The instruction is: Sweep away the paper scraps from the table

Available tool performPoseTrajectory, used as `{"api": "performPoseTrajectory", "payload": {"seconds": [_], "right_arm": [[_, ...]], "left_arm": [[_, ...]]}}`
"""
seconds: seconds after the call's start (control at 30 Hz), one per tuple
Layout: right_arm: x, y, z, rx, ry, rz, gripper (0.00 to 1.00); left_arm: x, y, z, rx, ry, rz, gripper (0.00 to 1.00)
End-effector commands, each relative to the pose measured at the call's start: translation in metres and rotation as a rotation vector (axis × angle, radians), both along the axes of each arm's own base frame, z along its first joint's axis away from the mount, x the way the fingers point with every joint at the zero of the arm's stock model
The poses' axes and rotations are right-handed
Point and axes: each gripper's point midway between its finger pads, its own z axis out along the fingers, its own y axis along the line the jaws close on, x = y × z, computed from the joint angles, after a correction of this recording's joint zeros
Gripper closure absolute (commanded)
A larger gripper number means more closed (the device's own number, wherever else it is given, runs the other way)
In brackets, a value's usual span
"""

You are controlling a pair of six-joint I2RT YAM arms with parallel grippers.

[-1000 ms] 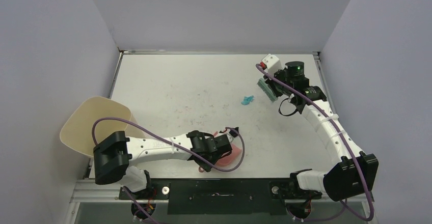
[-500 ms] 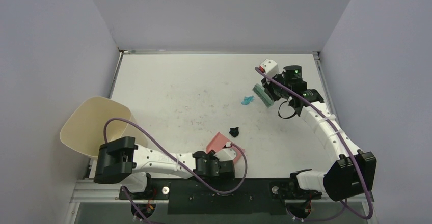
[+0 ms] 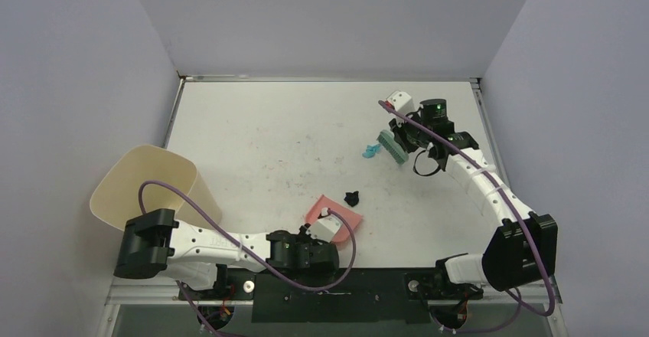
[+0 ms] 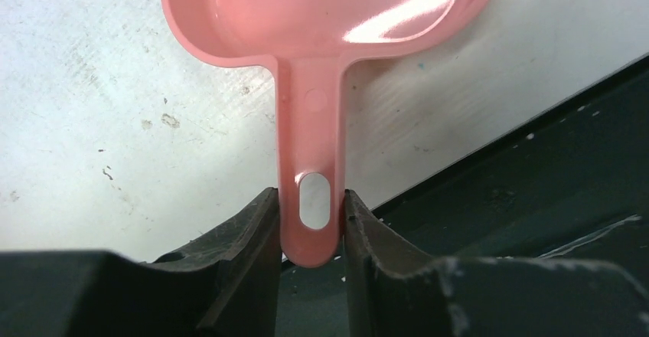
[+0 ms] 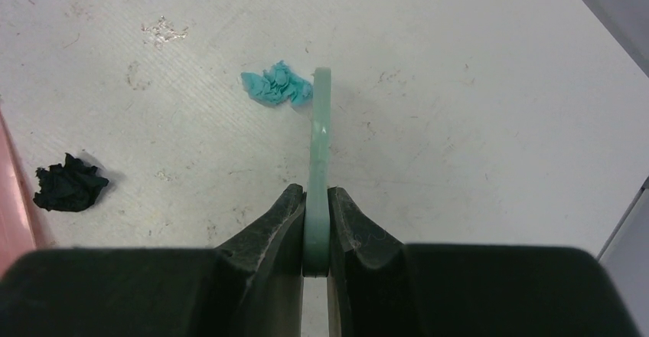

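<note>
Two paper scraps lie on the white table (image 3: 252, 138): a teal wad (image 3: 371, 151) (image 5: 275, 86) and a black wad (image 3: 352, 197) (image 5: 69, 184). My left gripper (image 3: 321, 233) (image 4: 310, 214) is shut on the handle of the pink dustpan (image 3: 333, 214) (image 4: 329, 15), which lies near the front edge, just left of the black wad. My right gripper (image 3: 409, 134) (image 5: 317, 222) is shut on the handle of the teal brush (image 3: 393, 145) (image 5: 319, 145), whose head sits just right of the teal wad.
A beige bin (image 3: 141, 188) stands off the table's left front corner. Grey walls close in the back and sides. A metal rim (image 3: 321, 79) edges the table. The dark base rail (image 3: 329, 283) runs along the front.
My left gripper has turned but barely shifted, and still holds the dustpan beside the black wad. My right gripper has lowered the brush, close to the teal wad.
</note>
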Motion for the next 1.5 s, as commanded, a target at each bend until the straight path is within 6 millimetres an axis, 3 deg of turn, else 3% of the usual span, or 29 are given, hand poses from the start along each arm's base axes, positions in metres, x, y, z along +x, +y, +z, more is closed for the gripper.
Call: {"api": "performPoseTrajectory", "payload": {"seconds": [0.0,0.23,0.4,0.53,0.63,0.87,1.17,1.3,1.47], "right_arm": [[0.036,0.004,0.034,0.01,-0.118,-0.031,0.95],[0.081,0.011,0.052,-0.025,-0.164,-0.041,0.95],[0.105,0.03,0.035,-0.107,-0.145,-0.019,0.95],[0.1,0.047,0.009,-0.202,-0.085,0.028,0.95],[0.077,0.062,-0.005,-0.24,-0.009,0.074,0.95],[0.009,0.094,-0.015,-0.252,0.091,0.18,0.95],[-0.081,0.136,-0.026,-0.071,0.324,0.352,0.95],[-0.104,0.138,-0.019,-0.022,0.382,0.408,0.95],[-0.118,0.139,-0.005,0.01,0.414,0.439,0.95]], "left_arm": [[0.008,-0.015,0.026,-0.137,-0.053,0.022,0.83],[-0.005,-0.001,0.047,-0.094,0.033,0.023,0.98],[-0.017,0.014,0.058,0.039,0.115,-0.017,1.0],[-0.016,0.019,0.062,0.128,0.125,-0.049,1.0],[-0.013,0.019,0.057,0.169,0.143,-0.058,1.0],[-0.002,0.007,0.037,0.198,0.167,-0.072,1.0],[0.015,-0.014,0.019,0.188,0.138,-0.065,1.0],[0.023,-0.017,0.017,0.178,0.12,-0.043,1.0],[0.027,-0.017,0.014,0.155,0.109,-0.02,1.0]]}}
